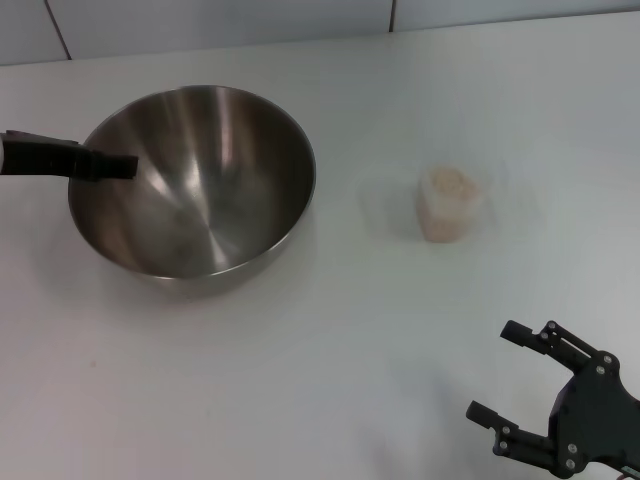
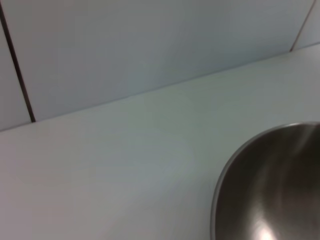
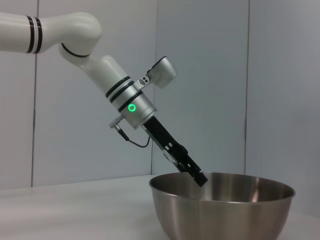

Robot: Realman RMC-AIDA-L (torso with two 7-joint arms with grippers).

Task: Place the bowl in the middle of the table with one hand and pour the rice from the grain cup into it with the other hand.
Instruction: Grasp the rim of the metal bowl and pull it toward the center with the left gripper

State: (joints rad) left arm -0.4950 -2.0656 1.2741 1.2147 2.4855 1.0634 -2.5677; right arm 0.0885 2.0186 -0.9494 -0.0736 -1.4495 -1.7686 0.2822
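We saw the bowl (image 1: 195, 180) sitting left of centre in the head view, upright on the table (image 1: 300, 380), shiny inside and holding nothing we could make out. The left gripper (image 1: 118, 166) came in from the left edge of the frame and met the bowl's left rim; it was open, its tip reaching in over that rim. In the right wrist view the left gripper (image 3: 199, 177) angled down from the upper left and its tip sat right at the near-left rim of the bowl (image 3: 225, 205), with a green ring lit on the wrist. The left wrist view only gave us a slice of the bowl (image 2: 270, 185) in the lower right corner, table (image 2: 110, 170) behind it.

The cup (image 1: 449, 205) stood upright right of centre in the head view, well apart from the bowl, filled with a mound of rice (image 1: 450, 185) to the top.

The right gripper (image 1: 525, 385) sat in the lower right corner of the head view, fingers spread wide, holding nothing, well clear of the cup.
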